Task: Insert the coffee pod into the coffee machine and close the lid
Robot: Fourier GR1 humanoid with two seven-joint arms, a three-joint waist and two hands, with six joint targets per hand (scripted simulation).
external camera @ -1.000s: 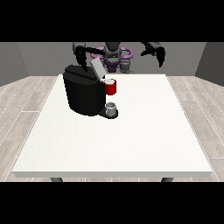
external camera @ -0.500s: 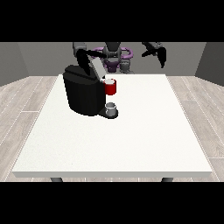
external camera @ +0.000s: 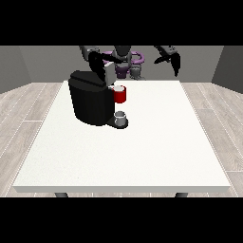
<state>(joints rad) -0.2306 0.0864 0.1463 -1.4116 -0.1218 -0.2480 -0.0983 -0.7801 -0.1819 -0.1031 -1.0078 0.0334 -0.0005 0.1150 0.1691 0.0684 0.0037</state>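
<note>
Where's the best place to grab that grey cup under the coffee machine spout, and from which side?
Probably take the cup by its side wall, coming from the view's right or the near side. It stands upright on the drip tray, with the machine against its left and the red pod holder overhead, blocking a top approach.

Coffee machine (external camera: 90, 100) on table's (external camera: 142, 147) left

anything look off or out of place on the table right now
Nothing looks spilled, tipped or damaged. The black coffee machine stands upright on the white table, with a small grey cup on its base and a red part at its front. The hand at the view's left is just above the machine.
</note>
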